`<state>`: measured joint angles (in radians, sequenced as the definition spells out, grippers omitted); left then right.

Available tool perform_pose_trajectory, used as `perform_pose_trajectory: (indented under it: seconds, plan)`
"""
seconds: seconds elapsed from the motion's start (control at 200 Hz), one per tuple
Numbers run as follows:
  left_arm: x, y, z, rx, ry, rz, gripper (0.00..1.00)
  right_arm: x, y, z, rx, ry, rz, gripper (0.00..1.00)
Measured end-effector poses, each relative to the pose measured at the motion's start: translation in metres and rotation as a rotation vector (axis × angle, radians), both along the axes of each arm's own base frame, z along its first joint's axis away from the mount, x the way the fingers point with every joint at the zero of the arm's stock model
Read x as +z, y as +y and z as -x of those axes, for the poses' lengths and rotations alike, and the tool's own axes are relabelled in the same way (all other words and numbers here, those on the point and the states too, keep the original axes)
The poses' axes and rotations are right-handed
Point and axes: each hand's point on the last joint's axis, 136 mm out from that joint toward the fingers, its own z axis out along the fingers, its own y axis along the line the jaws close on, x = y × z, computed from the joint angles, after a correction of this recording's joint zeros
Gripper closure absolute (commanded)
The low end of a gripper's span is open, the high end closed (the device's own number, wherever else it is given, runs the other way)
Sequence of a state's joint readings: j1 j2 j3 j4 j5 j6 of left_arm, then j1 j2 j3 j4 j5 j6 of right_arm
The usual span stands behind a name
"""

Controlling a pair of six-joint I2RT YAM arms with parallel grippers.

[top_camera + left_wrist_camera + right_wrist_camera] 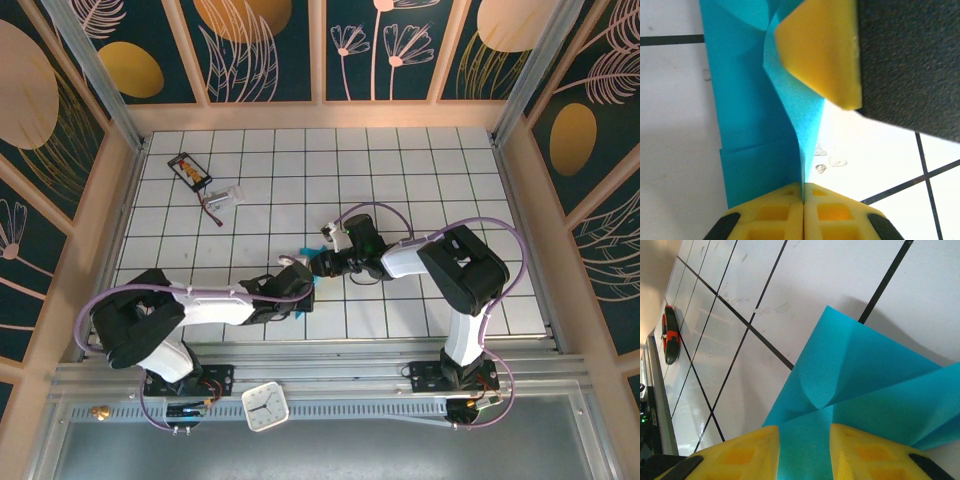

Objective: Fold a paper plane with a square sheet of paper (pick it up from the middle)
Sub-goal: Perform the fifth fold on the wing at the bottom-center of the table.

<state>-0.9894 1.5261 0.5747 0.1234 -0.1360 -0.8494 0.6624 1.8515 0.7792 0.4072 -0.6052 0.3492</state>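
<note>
The paper plane [311, 250], a teal sheet partly folded, lies on the white tiled surface [420, 180] just below the middle of the overhead frame, where the two arms meet. Only small teal slivers of it show around the arm tips there. The left pincer [302, 274] comes in from the lower left and the right pincer [323, 262] from the right, their tips almost touching over the paper. In the left wrist view the left pincer [803, 202] sits at the bottom edge with its yellow pads [765, 215] pressed flat together. A raised crease of the paper plane [750, 125] runs straight down into the seam between them, so it is clamped on that fold. The rest of the sheet stretches up the left half of that frame, and a yellow finger [825, 55] of the other arm lies over its upper part. In the right wrist view the right pincer [805, 452] stands at the bottom with a narrow gap between its fingers [740, 457]. The paper plane [865, 375] fills that gap and fans out toward the upper right with several creases, but whether the fingers actually pinch it I cannot tell. A small black card [190, 170] with orange marks lies well apart at the upper left of the surface.
</note>
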Motion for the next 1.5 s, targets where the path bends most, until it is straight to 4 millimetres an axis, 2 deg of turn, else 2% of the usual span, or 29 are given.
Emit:
perform_pose_trajectory:
  seconds: [0.04, 0.175, 0.43, 0.58, 1.026, 1.346, 1.496]
  plan:
    - [0.002, 0.001, 0.001, 0.001, -0.004, 0.01, 1.0, 0.0, -0.001, 0.0, -0.001, 0.002, -0.001, 0.66]
    - [0.012, 0.002, 0.007, -0.013, -0.026, 0.088, 1.0, 0.009, -0.007, -0.005, -0.016, -0.001, -0.01, 0.65]
    - [0.039, -0.016, 0.011, -0.07, -0.031, 0.357, 1.0, 0.065, -0.025, -0.012, -0.057, -0.096, -0.08, 0.63]
    - [0.042, -0.025, 0.013, -0.094, 0.002, 0.456, 1.0, 0.082, -0.028, -0.009, -0.054, -0.13, -0.098, 0.63]
    - [0.024, -0.026, 0.025, -0.054, 0.156, 0.599, 1.0, 0.067, -0.022, 0.014, 0.001, -0.104, -0.069, 0.64]
    - [0.022, -0.024, 0.028, -0.019, 0.201, 0.651, 1.0, 0.046, -0.018, 0.02, 0.018, -0.059, -0.037, 0.64]
    - [0.014, -0.021, 0.03, 0.005, 0.23, 0.652, 1.0, 0.039, -0.017, 0.022, 0.022, -0.046, -0.027, 0.65]
